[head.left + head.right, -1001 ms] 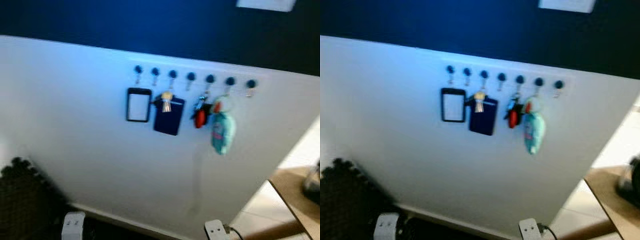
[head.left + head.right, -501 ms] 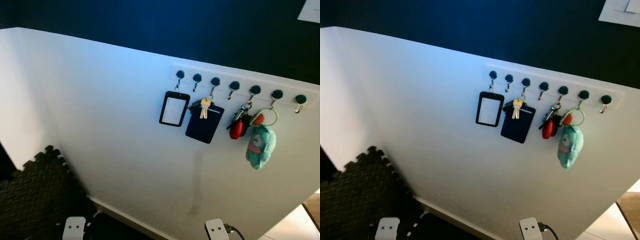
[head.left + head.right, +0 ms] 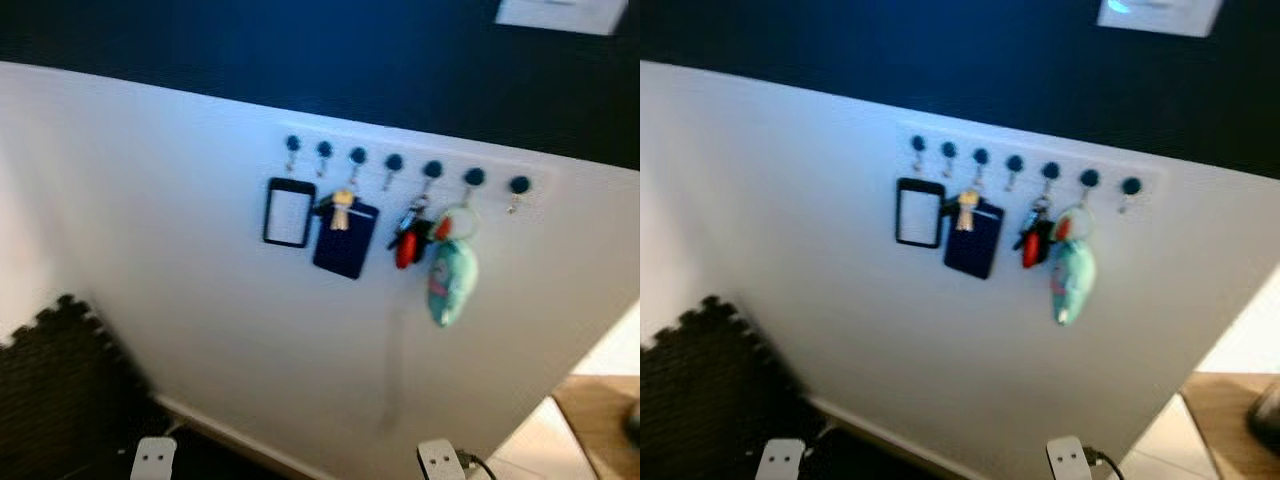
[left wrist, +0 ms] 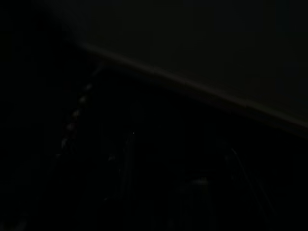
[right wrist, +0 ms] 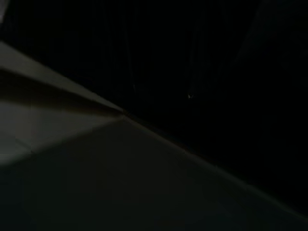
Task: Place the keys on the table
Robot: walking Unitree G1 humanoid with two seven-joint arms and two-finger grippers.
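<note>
A row of several dark-knobbed hooks (image 3: 393, 163) runs along the white wall. A bunch of keys with a red fob (image 3: 407, 243) hangs from one hook. Beside it, on a ring, hangs a teal plush keychain (image 3: 448, 284). A small pale key (image 3: 341, 208) hangs in front of a dark blue card holder (image 3: 343, 243), with a black-framed badge holder (image 3: 289, 212) to its left. A corner of the wooden table (image 3: 603, 409) shows at the lower right. Both arms hang low; their white parts (image 3: 152, 461) (image 3: 440, 461) show at the bottom edge. Both wrist views are very dark, with a faint baseboard line (image 4: 192, 89).
A dark foam floor mat (image 3: 50, 385) lies at the lower left against the wall. The upper wall is dark blue with a white switch plate (image 3: 560, 12). A dark object (image 3: 1267, 405) sits on the table's edge. Pale floor tiles (image 3: 540, 440) lie by the table.
The whole picture has swung back leftward and blurred, so the camera moved. The hooks and keys hang as before, and the table corner has come back into view.
</note>
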